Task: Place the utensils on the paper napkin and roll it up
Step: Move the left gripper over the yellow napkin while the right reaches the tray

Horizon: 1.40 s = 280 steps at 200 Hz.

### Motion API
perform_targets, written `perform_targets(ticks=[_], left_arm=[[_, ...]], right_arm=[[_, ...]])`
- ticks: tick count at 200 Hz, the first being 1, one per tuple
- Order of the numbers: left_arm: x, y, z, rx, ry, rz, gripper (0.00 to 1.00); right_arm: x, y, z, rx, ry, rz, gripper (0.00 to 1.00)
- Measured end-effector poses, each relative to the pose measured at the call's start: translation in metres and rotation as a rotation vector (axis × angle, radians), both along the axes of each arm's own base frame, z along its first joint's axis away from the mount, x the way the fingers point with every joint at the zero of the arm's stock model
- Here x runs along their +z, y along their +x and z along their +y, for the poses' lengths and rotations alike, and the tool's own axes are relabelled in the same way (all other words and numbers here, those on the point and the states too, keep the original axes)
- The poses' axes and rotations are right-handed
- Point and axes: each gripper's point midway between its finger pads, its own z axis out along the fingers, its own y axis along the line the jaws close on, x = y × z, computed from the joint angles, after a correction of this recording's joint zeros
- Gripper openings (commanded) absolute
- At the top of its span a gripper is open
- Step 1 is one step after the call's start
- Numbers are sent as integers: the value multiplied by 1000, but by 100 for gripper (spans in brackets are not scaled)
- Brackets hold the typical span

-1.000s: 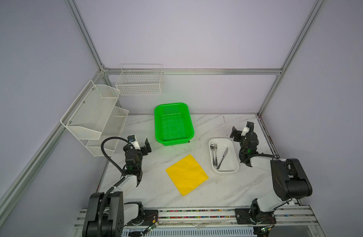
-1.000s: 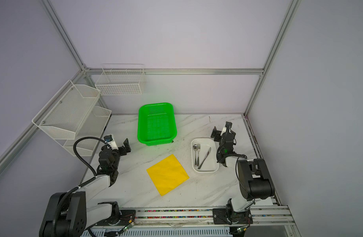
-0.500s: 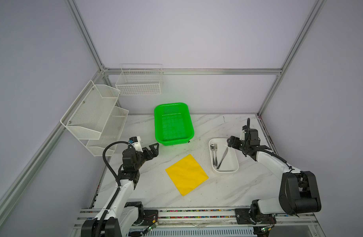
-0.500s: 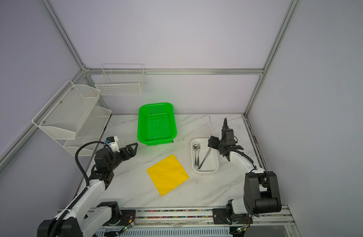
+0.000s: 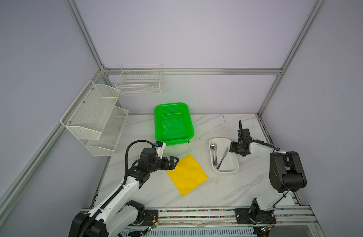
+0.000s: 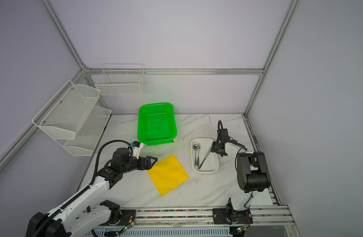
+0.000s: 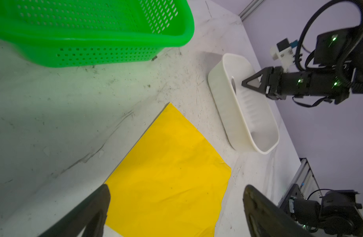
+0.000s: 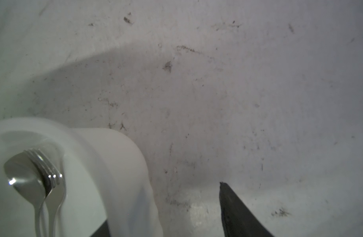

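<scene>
Here, the left gripper (image 5: 174, 162), fingers apart, is hanging at the left corner of the napkin (image 5: 187, 174) with bare table (image 5: 209, 197) around it, while the right gripper (image 5: 231, 149), fingers apart, is straddling the right rim of the tray (image 5: 225, 171), spoon (image 5: 212, 146), fork (image 5: 215, 151) and knife (image 5: 223, 157) lying inside, the basket (image 5: 172, 141) standing clear behind.

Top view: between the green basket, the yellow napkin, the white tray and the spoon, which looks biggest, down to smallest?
1. green basket, clearly largest.
2. yellow napkin and white tray: about equal, so unranked.
3. spoon, a thin sliver in the tray.
</scene>
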Motion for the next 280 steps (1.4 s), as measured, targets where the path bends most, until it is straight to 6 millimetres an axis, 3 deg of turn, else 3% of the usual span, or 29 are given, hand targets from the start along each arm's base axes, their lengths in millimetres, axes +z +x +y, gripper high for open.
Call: perform_targets(ticks=[36, 96, 133, 160, 186, 205, 215, 229, 254, 280], left_arm=[[-30, -14, -19, -87, 114, 83, 100], [-35, -15, -59, -214, 211, 90, 100], [-50, -15, -87, -276, 262, 130, 100], [-73, -16, -104, -295, 306, 196, 100], [-96, -18, -111, -286, 343, 265, 100], [-92, -11, -123, -280, 328, 268, 99], [-94, -8, -127, -274, 330, 274, 98], [-94, -3, -133, -264, 322, 278, 98], [-94, 6, -143, -238, 304, 282, 98], [-93, 18, -153, -198, 286, 286, 98]], right_arm=[[-1, 30, -7, 3, -66, -23, 58], [6, 102, -21, 44, -232, -86, 59], [18, 115, -20, 58, -241, -114, 61], [55, 102, -14, 55, -186, -176, 61], [108, 73, 14, 97, 2, -282, 55], [124, 54, 34, 135, 140, -295, 51], [117, 44, 43, 151, 191, -262, 51], [93, 25, 48, 148, 230, -181, 51], [44, -18, 40, 85, 227, -7, 48], [25, -36, 26, 12, 173, 72, 48]])
